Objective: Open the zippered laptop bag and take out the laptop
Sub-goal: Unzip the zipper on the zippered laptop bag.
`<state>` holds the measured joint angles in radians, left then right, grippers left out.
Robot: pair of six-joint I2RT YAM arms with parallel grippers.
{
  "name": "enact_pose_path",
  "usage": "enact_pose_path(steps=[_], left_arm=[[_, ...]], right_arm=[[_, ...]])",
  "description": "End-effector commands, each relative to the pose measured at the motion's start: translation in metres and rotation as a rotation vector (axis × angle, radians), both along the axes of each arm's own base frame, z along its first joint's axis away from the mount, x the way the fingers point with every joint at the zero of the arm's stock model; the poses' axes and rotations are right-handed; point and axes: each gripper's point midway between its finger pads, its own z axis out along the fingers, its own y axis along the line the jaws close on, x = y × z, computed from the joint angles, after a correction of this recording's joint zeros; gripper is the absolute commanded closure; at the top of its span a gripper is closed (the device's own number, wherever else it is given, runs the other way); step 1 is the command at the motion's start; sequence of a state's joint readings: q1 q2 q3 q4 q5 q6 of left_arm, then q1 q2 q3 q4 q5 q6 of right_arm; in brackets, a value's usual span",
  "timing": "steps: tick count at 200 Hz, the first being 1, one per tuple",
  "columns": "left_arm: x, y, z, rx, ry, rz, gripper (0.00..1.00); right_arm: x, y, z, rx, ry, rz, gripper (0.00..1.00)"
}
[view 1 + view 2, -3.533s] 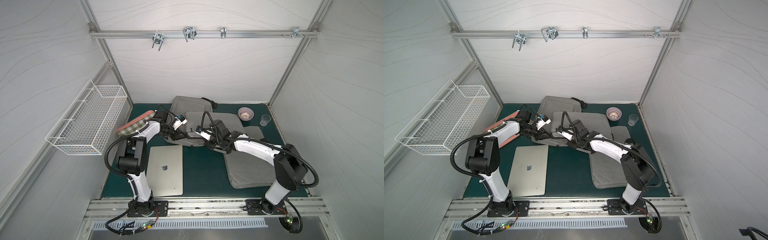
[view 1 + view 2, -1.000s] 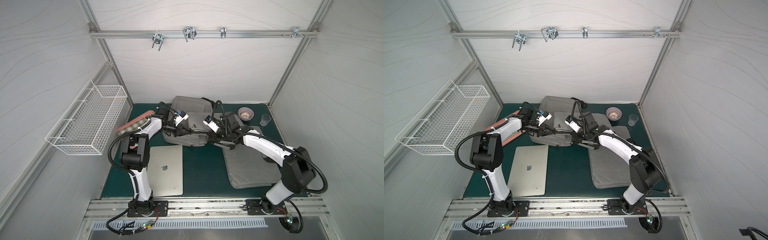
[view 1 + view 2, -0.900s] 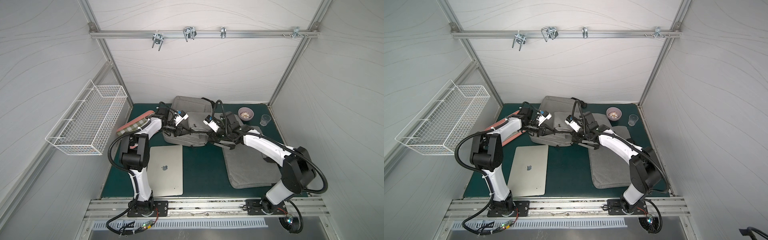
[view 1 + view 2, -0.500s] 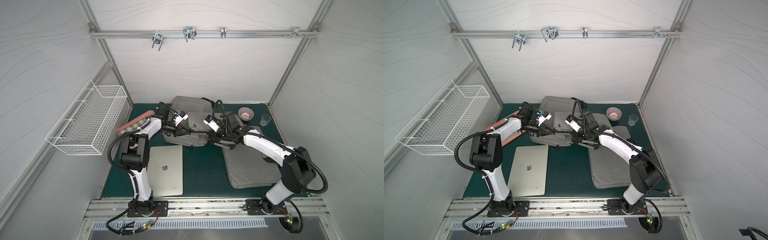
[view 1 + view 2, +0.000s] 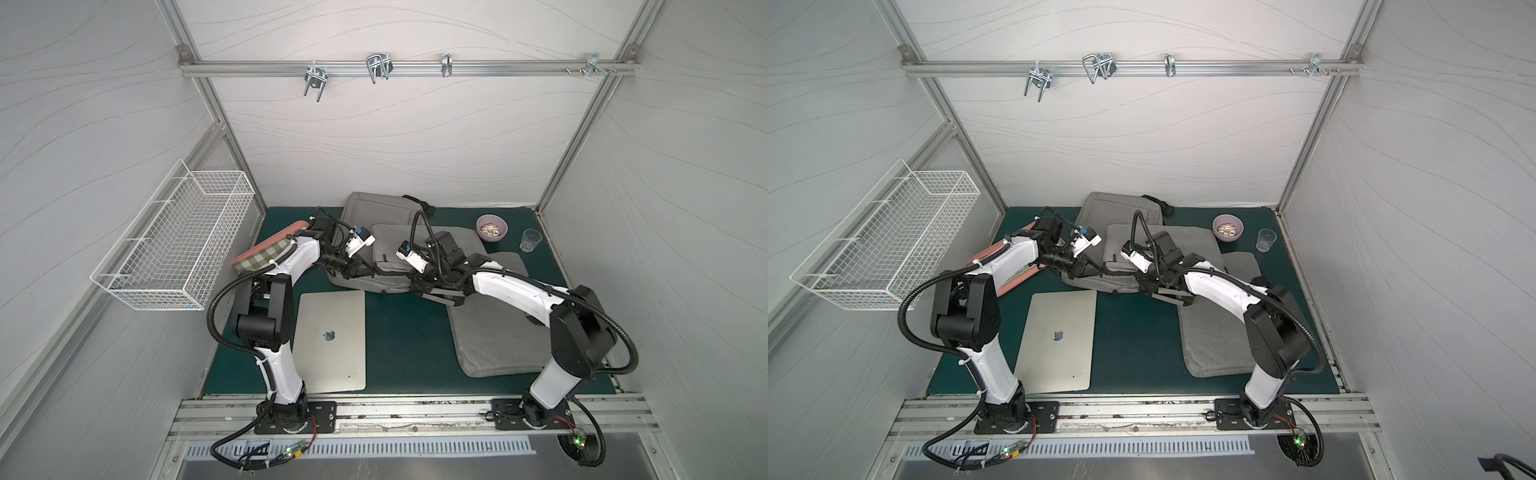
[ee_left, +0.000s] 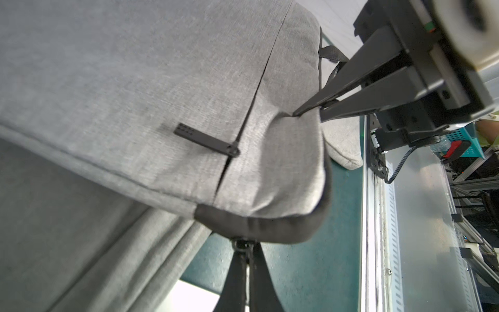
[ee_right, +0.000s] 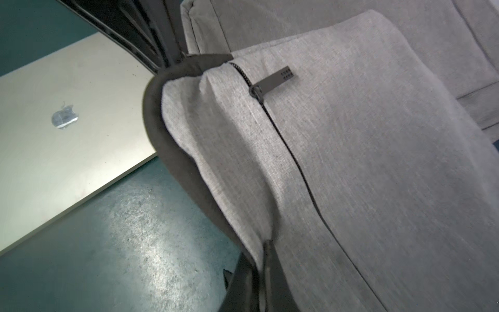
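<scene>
- Nearest the rail, the laptop (image 5: 332,340) lies flat and closed on the green mat beside my left arm's base, clear of every bag. Whether another sits inside, I cannot tell.
- To its right, a grey sleeve (image 5: 494,332) lies flat under my right arm.
- Mid-mat, the bag (image 5: 390,257) sits between my two claws, its corner bunched where I hold it.
- My left claw (image 6: 244,250) is pressed together on the zip slider (image 6: 243,244) at the bag's dark-trimmed corner, the grip needed to run the zip along that edge.
- My right claw (image 7: 263,250) pinches a fold of the bag's grey cloth near the same corner. I judge it an anchor, so the cloth is taut and the bag does not slide when the slider is pulled.
- A pocket pull (image 7: 272,81) on the bag's face lies untouched; it is not the main zip.
- Beyond, a second grey bag (image 5: 382,208) rests by the back wall, with a bowl (image 5: 491,227) and glass (image 5: 530,240) well apart to the right.
</scene>
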<state>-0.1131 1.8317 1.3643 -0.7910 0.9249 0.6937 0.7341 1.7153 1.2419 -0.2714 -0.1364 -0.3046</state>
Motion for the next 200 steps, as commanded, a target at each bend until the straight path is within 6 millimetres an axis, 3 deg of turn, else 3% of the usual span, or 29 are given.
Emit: enact_pose_path(steps=[1,58,109,131,157,200], left_arm=[[-0.015,-0.001,0.023,0.008,-0.030,-0.004,1.00],[-0.039,-0.017,0.021,0.034,0.049,0.030,1.00],[-0.047,-0.047,0.017,0.035,0.137,0.095,1.00],[-0.050,-0.057,0.008,0.047,0.170,0.111,1.00],[-0.046,-0.049,-0.014,0.147,0.229,0.177,1.00],[-0.037,-0.054,-0.013,0.114,0.267,0.233,0.95]], right_arm=[[0.008,0.014,-0.006,-0.012,-0.017,0.001,1.00],[0.007,0.035,-0.018,-0.008,0.004,0.010,1.00],[-0.001,0.039,-0.029,-0.004,0.040,0.009,0.96],[-0.008,0.041,-0.023,0.041,0.053,0.019,0.91],[-0.017,0.041,-0.012,0.101,0.064,0.034,0.82],[-0.027,0.031,0.001,0.168,0.054,0.033,0.60]])
